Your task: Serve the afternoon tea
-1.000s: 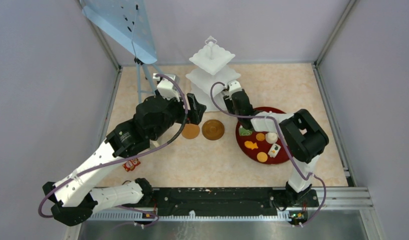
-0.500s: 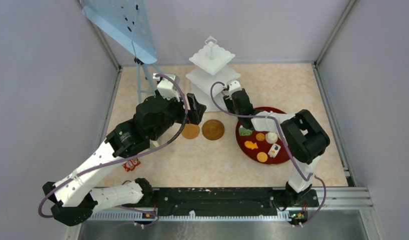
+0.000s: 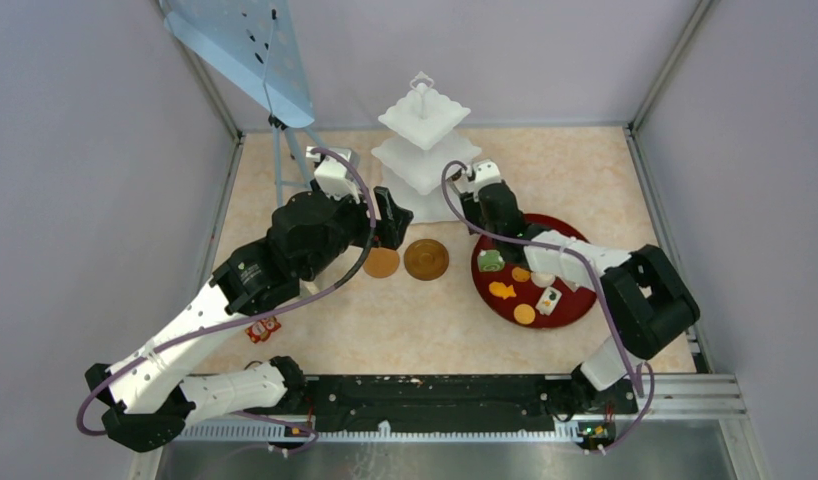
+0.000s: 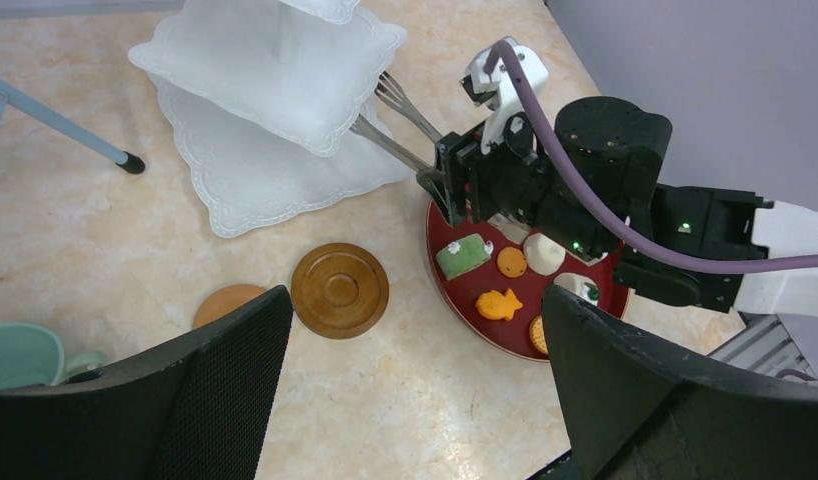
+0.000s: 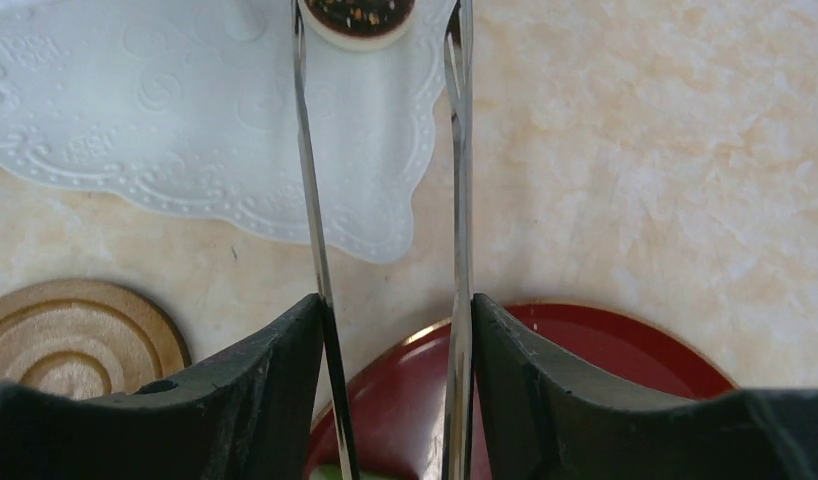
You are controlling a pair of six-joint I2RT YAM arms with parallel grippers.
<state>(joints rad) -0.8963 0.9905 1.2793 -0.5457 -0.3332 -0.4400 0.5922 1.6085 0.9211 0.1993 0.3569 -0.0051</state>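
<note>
Right end effector (image 5: 395, 345), gripping the tongs (image 5: 459, 200), has reached from tray (image 5: 605, 340) to stand (image 5: 135, 100), chocolate tart (image 5: 360, 12) set down there: the opened tongs are drawing back. Left end effector (image 4: 415, 400) gapes empty.

One white tiered cake stand (image 3: 422, 160) stands on the counter (image 3: 365, 330). One dark-red round tray (image 3: 577, 303) carries at least seven toy sweets, among them one green cake (image 3: 490, 260), one orange fish (image 3: 501, 290), two orange discs (image 3: 521, 273) (image 3: 525, 314), one cream dome (image 3: 543, 277) and one white block with coloured bits (image 3: 550, 298). One chocolate tart (image 5: 360, 12) sits on the stand. There are two round wooden coasters (image 3: 426, 259) (image 3: 382, 262), one teal cup (image 4: 20, 355), one pair of metal tongs (image 5: 461, 200), one small red wrapper (image 3: 262, 328) and one blue perforated board (image 3: 247, 50).
</note>
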